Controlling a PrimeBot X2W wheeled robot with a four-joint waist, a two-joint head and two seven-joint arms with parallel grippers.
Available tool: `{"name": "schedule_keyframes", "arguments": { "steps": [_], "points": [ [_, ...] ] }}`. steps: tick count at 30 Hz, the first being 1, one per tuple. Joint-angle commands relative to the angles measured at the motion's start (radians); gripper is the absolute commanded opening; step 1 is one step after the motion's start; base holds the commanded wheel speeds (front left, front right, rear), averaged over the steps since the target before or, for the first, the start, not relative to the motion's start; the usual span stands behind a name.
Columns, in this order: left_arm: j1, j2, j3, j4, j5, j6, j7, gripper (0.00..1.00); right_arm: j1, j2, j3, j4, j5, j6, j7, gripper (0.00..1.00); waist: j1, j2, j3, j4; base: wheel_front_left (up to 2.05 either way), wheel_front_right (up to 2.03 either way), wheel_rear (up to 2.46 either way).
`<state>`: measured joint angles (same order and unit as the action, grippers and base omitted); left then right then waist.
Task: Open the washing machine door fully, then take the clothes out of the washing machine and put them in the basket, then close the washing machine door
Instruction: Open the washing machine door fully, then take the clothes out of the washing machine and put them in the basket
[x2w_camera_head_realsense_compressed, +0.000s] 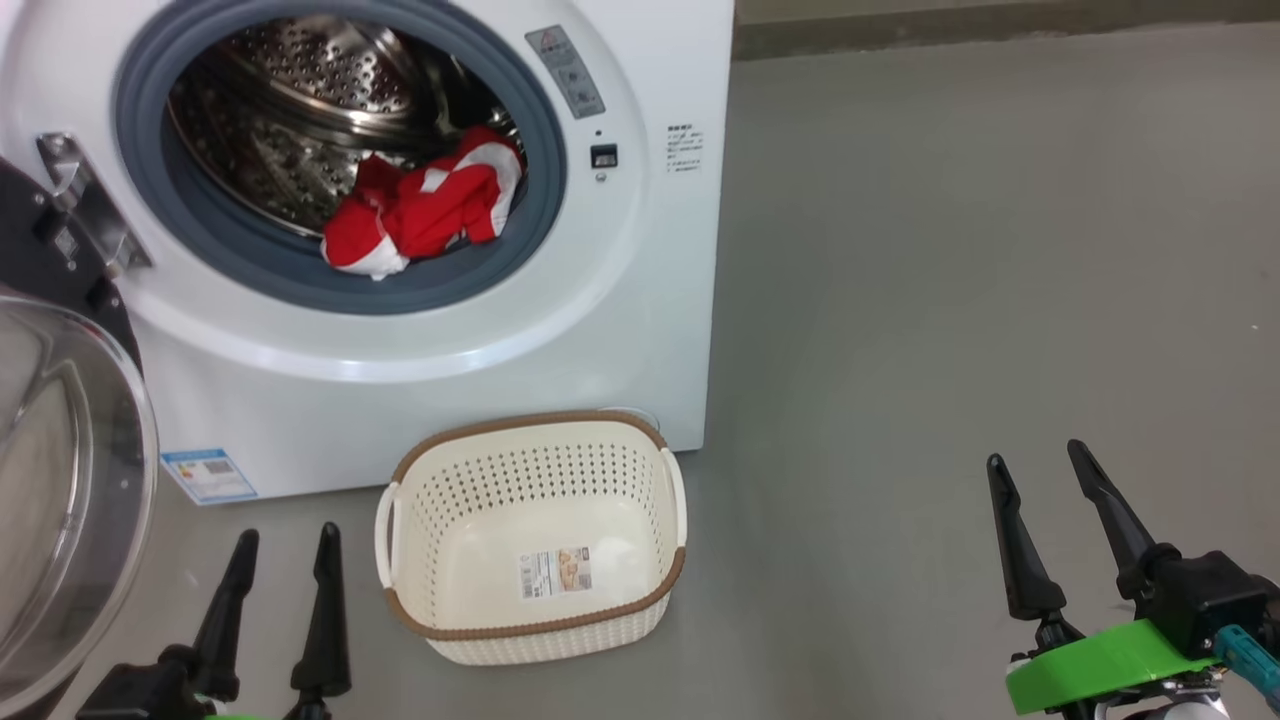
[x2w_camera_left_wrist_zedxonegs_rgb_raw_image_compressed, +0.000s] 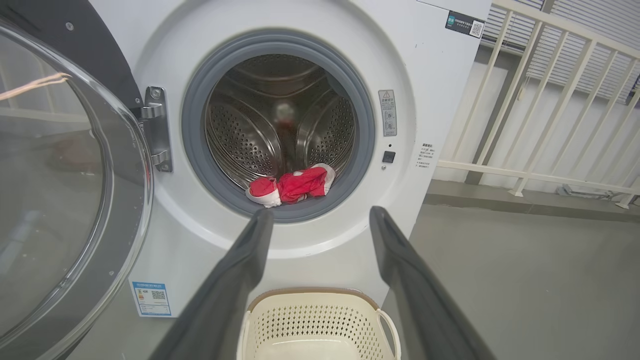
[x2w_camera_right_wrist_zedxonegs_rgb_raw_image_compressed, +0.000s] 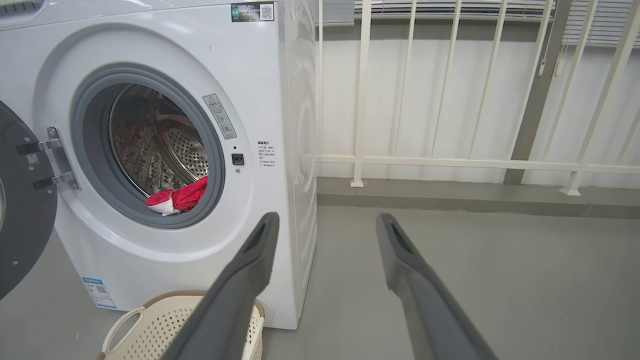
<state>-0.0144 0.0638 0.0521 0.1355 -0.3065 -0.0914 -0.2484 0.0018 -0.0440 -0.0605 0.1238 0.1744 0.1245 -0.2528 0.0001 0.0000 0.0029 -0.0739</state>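
Reaching for the clothes (x2w_camera_head_realsense_compressed: 425, 212) is judged the step in hand. They are heaped at five o'clock in the mouth of the washing machine (x2w_camera_head_realsense_compressed: 640, 330), whose washing machine door (x2w_camera_head_realsense_compressed: 60, 470) is swung wide at nine o'clock. The basket (x2w_camera_head_realsense_compressed: 520, 425) is set empty on the floor at six o'clock. The left gripper (x2w_camera_head_realsense_compressed: 288, 532) and right gripper (x2w_camera_head_realsense_compressed: 1035, 452) are empty, fingers apart. The bundle should be pinched deep at its middle and lifted clear of the grey rubber ring (x2w_camera_head_realsense_compressed: 300, 285).

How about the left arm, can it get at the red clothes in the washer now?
Probably yes. The washing machine door is swung aside, the clothes lie at the front edge of the drum, and the open left gripper points toward them with nothing between; the basket sits below that line.
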Motion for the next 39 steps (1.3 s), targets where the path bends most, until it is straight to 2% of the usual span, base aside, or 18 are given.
{"name": "schedule_keyframes", "arguments": {
  "steps": [1, 13, 17, 26, 29, 34, 39],
  "points": [
    [-0.001, 0.022, 0.03, -0.03, 0.012, 0.009, -0.009, 1.0, -0.001, -0.006, 0.022, -0.039, -0.01, 0.006, -0.009, 1.0, -0.0001, 0.0, -0.026, -0.019, 0.0, 0.0, 0.0],
    [0.077, 0.028, 0.036, -0.06, -0.003, 0.012, -0.01, 1.0, 0.062, -0.006, 0.014, -0.099, -0.017, 0.006, -0.009, 1.0, -0.0001, 0.0, -0.039, -0.028, 0.0, 0.0, 0.0],
    [0.081, 0.022, 0.04, -0.085, -0.035, 0.001, -0.012, 1.0, 0.063, -0.006, 0.011, -0.097, -0.015, 0.006, -0.009, 1.0, -0.0001, 0.0, -0.032, -0.028, 0.0, 0.0, 0.0],
    [0.087, 0.026, 0.036, -0.091, -0.025, 0.0, -0.013, 1.0, 0.058, -0.006, 0.006, -0.088, -0.014, 0.006, -0.009, 1.0, -0.0001, 0.0, -0.035, -0.025, 0.0, 0.0, 0.0],
    [0.089, 0.027, 0.037, -0.093, -0.017, 0.005, -0.013, 1.0, 0.057, -0.006, 0.003, -0.089, -0.017, 0.006, -0.009, 1.0, -0.0001, 0.0, -0.035, -0.022, 0.0, 0.0, 0.0],
    [0.085, 0.032, 0.043, -0.091, 0.017, 0.042, -0.013, 1.0, 0.058, -0.006, -0.002, -0.093, -0.02, 0.006, -0.009, 1.0, -0.0001, 0.0, -0.03, -0.015, 0.08, -0.09, 0.01],
    [0.076, 0.036, 0.038, -0.088, 0.025, 0.05, -0.013, 1.0, 0.057, -0.006, -0.004, -0.093, -0.018, 0.006, -0.009, 1.0, -0.0001, 0.0, -0.024, -0.008, 0.69, -0.69, 0.0]
  ]
}}
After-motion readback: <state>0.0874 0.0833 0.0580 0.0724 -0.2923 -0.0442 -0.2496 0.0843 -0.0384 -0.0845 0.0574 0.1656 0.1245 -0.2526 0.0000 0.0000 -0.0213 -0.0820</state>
